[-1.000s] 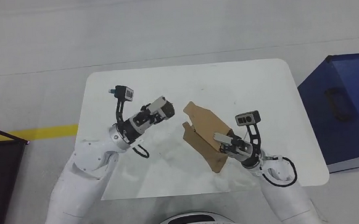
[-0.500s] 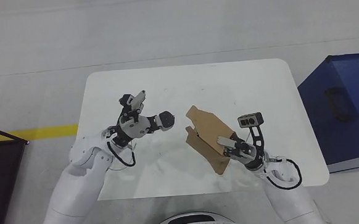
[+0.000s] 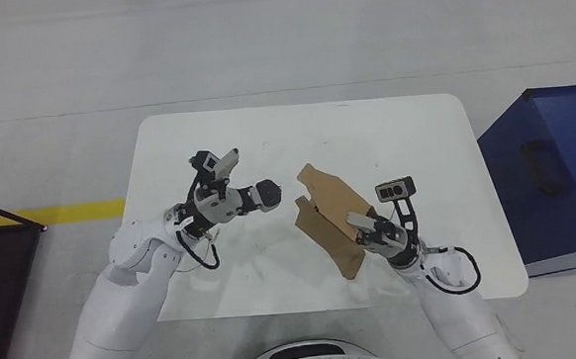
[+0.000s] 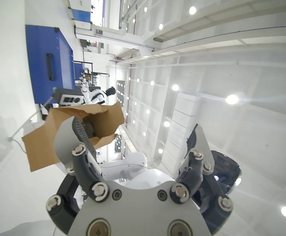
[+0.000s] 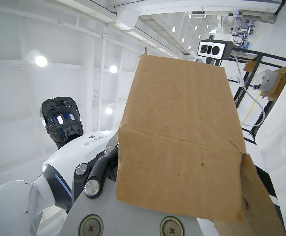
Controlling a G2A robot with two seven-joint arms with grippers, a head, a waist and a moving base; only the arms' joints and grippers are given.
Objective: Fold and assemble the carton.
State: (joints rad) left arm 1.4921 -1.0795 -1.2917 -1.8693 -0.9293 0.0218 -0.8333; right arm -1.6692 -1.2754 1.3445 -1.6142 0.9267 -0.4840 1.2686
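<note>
The brown carton (image 3: 328,215) is partly unfolded, with loose flaps, and is held up over the middle of the white table (image 3: 414,132). My right gripper (image 3: 360,232) is shut on its near right edge. In the right wrist view the carton (image 5: 178,138) covers most of the gripper, and one finger (image 5: 111,145) peeks out beside it. My left gripper (image 3: 265,194) hovers just left of the carton and points at it. Its fingers (image 4: 78,131) stand wide apart with nothing between them, and the carton (image 4: 42,143) lies beyond them without touching.
A blue bin (image 3: 556,178) stands off the table's right edge. A dark frame (image 3: 1,266) sits on the floor to the left, beside a yellow floor line (image 3: 72,211). Bare table lies behind and left of the arms.
My left wrist has turned and its gripper has come a little closer to the carton. The right gripper still holds the carton in nearly the same place.
</note>
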